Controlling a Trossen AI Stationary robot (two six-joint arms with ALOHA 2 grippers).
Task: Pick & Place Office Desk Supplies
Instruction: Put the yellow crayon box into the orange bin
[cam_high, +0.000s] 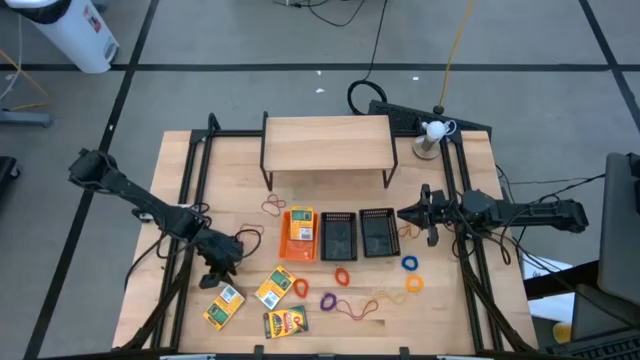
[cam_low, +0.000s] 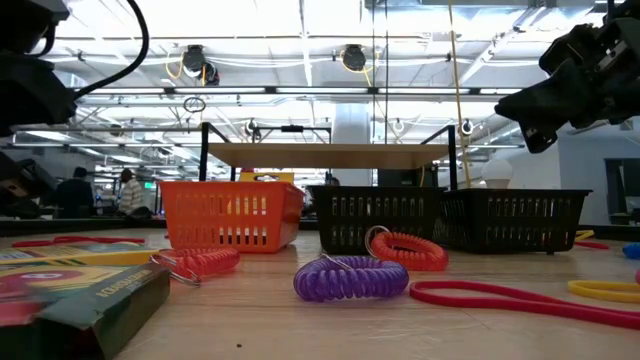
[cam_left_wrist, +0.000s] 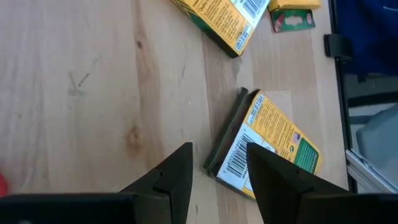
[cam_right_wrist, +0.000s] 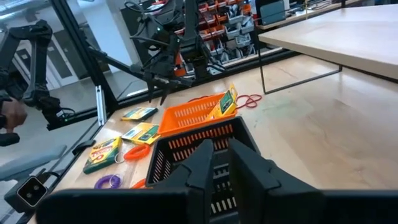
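The step in hand looks like the pick of another crayon box. The left gripper (cam_high: 222, 270) hangs low over the bench's front-left part, jaws spread and empty. In its wrist view one yellow-and-green crayon box (cam_left_wrist: 264, 144) lies flat just ahead of the fingertips (cam_left_wrist: 176, 177), tilted to them and not yet between them. The next move, as I judge it, calls for a small turn of the wrist to square the jaws with the box's narrow sides, then a descent until they straddle it before closing; a flat box on wood leaves little edge to catch.

One box already stands on end in the orange tray (cam_high: 300, 233), which sits in the middle of the bench with the two black mesh trays (cam_high: 357, 234) in a row beside it. Other crayon boxes (cam_high: 274, 288) lie near the front edge, and rubber-band loops (cam_high: 343, 274) are scattered in front of the trays and toward the right edge.

The right gripper (cam_high: 412, 214) hovers just beside the right-hand mesh tray, empty, jaws only a little apart.

The bench is pale wood in a black frame, with a wooden shelf riser (cam_high: 326, 145) at the back edge. Beyond it lies a workshop with ceiling lights, shelving and people far off.
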